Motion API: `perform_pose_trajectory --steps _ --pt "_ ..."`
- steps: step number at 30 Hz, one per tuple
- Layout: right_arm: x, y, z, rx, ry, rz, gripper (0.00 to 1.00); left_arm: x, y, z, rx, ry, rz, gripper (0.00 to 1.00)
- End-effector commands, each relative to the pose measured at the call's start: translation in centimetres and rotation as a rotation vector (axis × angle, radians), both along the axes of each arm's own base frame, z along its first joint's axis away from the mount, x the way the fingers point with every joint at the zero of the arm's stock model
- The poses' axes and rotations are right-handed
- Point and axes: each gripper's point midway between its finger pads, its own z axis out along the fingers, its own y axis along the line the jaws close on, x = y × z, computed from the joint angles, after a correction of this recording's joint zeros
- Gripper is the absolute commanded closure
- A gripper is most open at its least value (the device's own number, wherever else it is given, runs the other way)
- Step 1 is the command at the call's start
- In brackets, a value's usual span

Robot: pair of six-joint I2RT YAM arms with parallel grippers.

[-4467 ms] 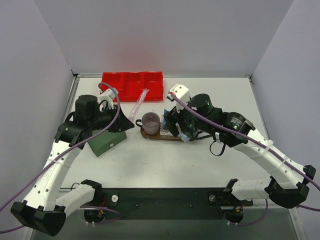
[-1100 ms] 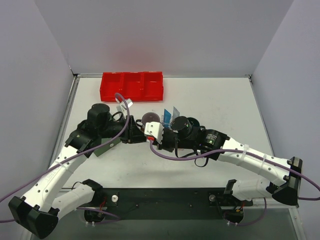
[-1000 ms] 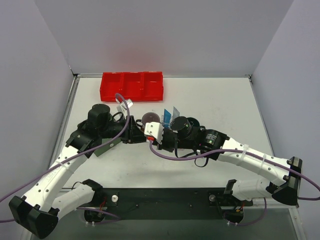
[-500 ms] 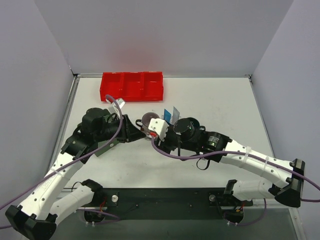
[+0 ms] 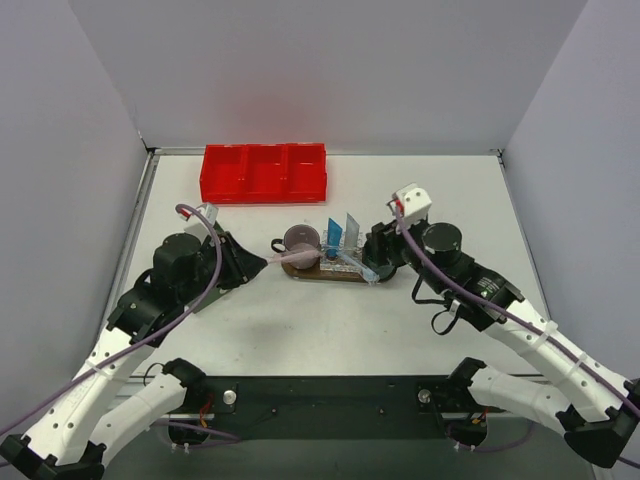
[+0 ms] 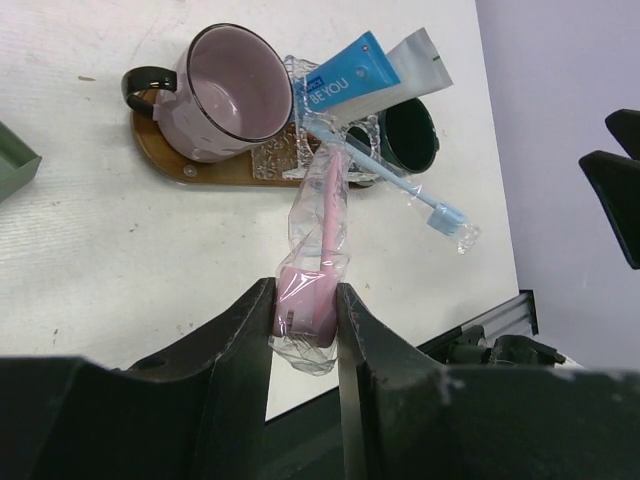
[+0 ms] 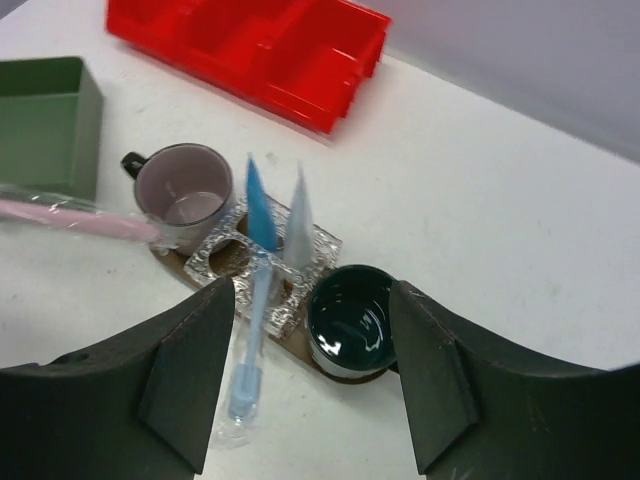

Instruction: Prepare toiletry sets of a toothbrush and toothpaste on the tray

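My left gripper [image 6: 305, 300] is shut on the thick end of a pink toothbrush [image 6: 325, 215] in a clear wrapper. Its far end reaches the clear holder on the brown oval tray [image 6: 165, 160], beside the pink mug [image 6: 235, 90]. A blue toothpaste tube [image 6: 345, 75] and a white toothpaste tube [image 6: 415, 65] stand in that holder. A wrapped blue toothbrush [image 7: 250, 340] leans out of the holder, its head off the tray's front. My right gripper [image 7: 308, 300] is open above the tray, over a dark green cup [image 7: 350, 320], holding nothing. From above, the left gripper [image 5: 255, 262] is left of the tray [image 5: 312, 275] and the right gripper [image 5: 378, 250] is at its right end.
A red three-compartment bin [image 5: 264, 172] lies at the back of the table. A dark green box [image 7: 45, 120] sits left of the tray, mostly hidden under my left arm from above. Grey walls close in the left, right and back sides.
The right gripper opened and swung back from beside the left gripper to the tray's right end. The left arm drew back to the left, keeping the pink toothbrush.
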Motion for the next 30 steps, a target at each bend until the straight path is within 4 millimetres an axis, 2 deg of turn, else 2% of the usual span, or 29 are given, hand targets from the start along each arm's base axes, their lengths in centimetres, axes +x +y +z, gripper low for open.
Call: perform_pose_trajectory --steps 1,5,7,18,23,30 --pt "1.1 -3.0 0.1 0.236 0.070 -0.171 0.42 1.1 0.3 0.5 -0.001 -0.024 0.086 1.00" --pt "1.3 -4.6 0.1 0.278 0.081 -0.221 0.42 1.5 -1.1 0.8 -0.012 -0.037 0.062 1.00" --pt "1.1 -4.7 0.1 0.285 0.088 -0.213 0.42 1.5 -1.9 0.3 -0.020 -0.025 0.043 1.00" --pt "0.6 -5.3 -0.8 0.275 0.101 -0.224 0.42 2.6 -3.8 0.1 -0.011 -0.017 0.015 1.00" --pt "0.6 -5.5 -0.9 0.265 0.100 -0.224 0.42 3.3 -4.2 0.6 0.011 -0.037 0.015 1.00" --pt "0.5 -5.6 -1.0 0.258 0.098 -0.226 0.42 3.9 -4.9 0.0 0.047 -0.033 0.006 1.00"
